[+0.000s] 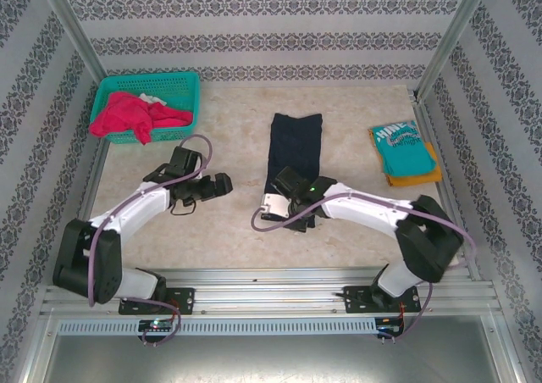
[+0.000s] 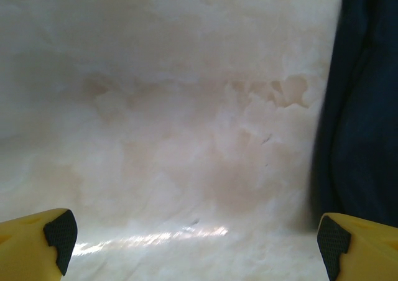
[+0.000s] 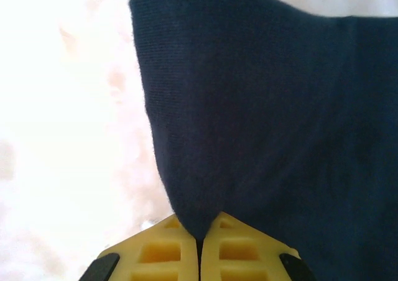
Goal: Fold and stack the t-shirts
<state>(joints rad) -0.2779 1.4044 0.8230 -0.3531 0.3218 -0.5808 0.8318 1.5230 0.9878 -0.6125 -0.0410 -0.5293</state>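
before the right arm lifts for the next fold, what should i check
1. Right gripper gripping the navy shirt: ok, shut on its near edge.
2. All layers caught in the pinch: cannot tell.
3. Left gripper free to help: ok, open over the bare table beside the navy shirt, holding nothing.
4. Navy shirt laid as a straight strip: ok in the top view.
5. Stack in place: ok, the teal shirt lies on the orange shirt at the right.
6. All shirts out of the basket: not ok, the pink-red shirt lies in it.
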